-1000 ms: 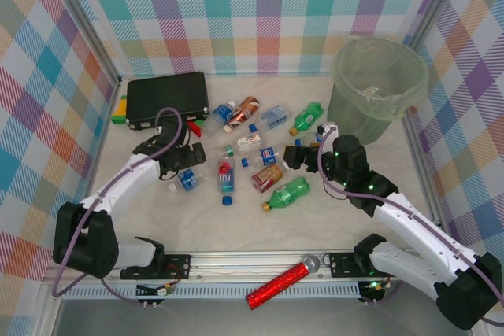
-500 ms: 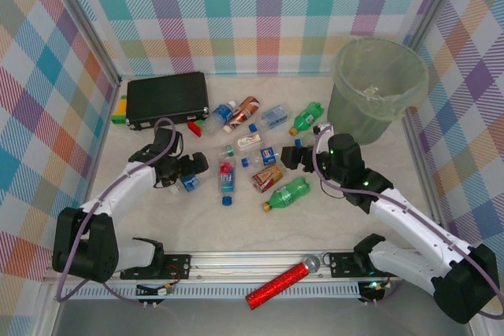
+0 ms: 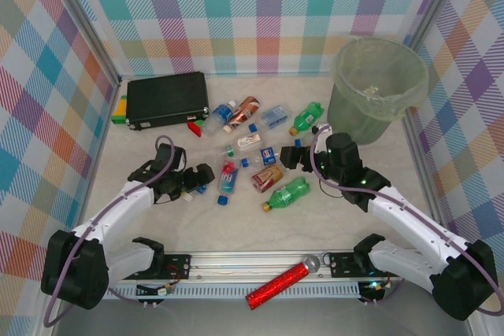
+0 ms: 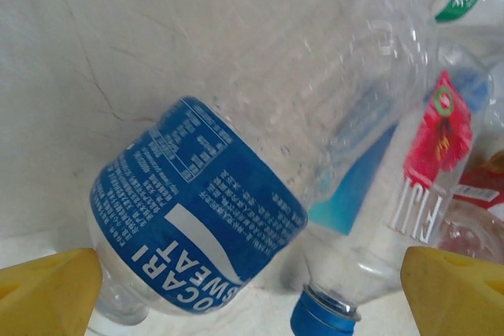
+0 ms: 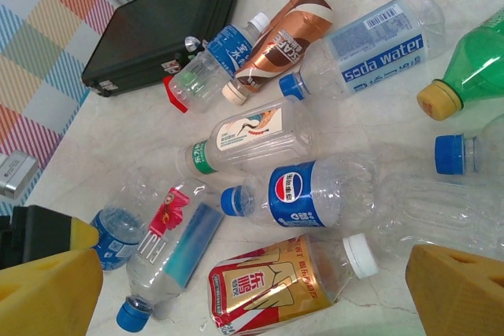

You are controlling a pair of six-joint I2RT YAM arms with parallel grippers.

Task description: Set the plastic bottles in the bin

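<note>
The left gripper [image 3: 197,177] is spread open with nothing grasped, and the blue-labelled Pocari bottle [image 4: 197,202] is found lying flat right between its yellow fingertips [image 4: 47,285], long axis slanted across the gap, so this arm is judged the nearer one. Farther off, the right gripper [image 3: 290,155] is held open too, empty, and the bin [image 3: 350,108] is parked in the far right corner, well apart.

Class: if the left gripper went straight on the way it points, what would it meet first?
Probably the clear plastic bottle with the blue Pocari Sweat label, lying directly ahead of the left gripper.
</note>
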